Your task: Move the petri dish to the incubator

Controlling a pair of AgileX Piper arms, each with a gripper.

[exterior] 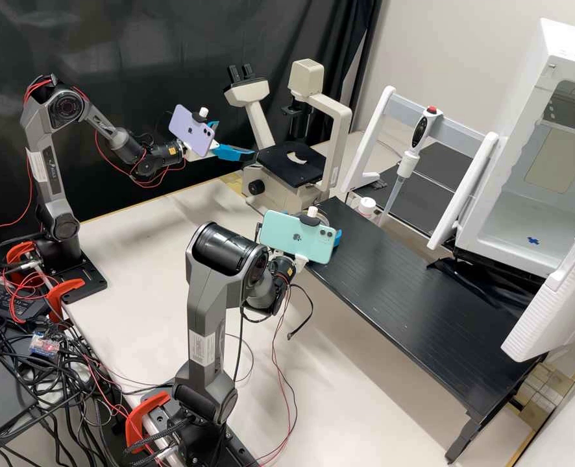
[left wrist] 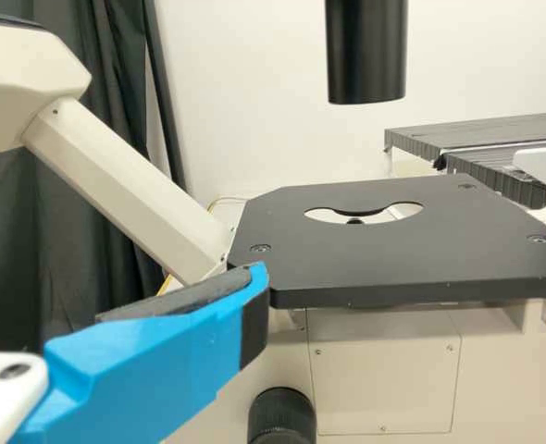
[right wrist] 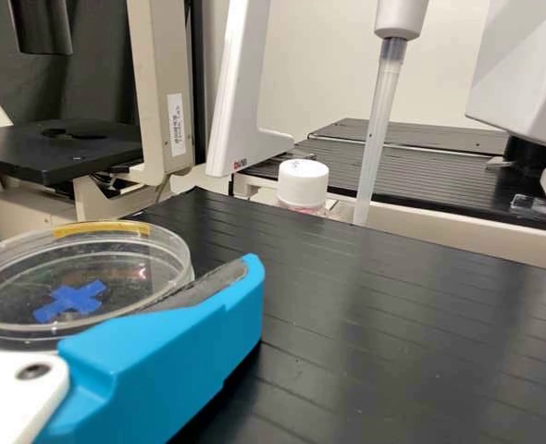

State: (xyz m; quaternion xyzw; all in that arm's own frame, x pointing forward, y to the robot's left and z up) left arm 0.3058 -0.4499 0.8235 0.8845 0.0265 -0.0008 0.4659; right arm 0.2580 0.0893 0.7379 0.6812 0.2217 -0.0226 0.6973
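Clear and round, the petri dish (right wrist: 125, 268) with its blue cross (right wrist: 70, 301) is grasped in the right gripper (exterior: 338, 237) over the platform (right wrist: 393, 324), a white-capped bottle (right wrist: 303, 185) beyond, while the left gripper (exterior: 235, 139) hangs spread beside the microscope (left wrist: 384, 370).

Lab, with microscope (exterior: 331, 123) and pipette (exterior: 407, 163)

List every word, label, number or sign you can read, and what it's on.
No words or numbers readable.
Blue cross signs: on the petri dish and incubator floor.
Microscope label: too small.
Pipette stand, red print: too small.
White cap, faint mark: too blurred.
Stickers on the left arm and right arm: too small.
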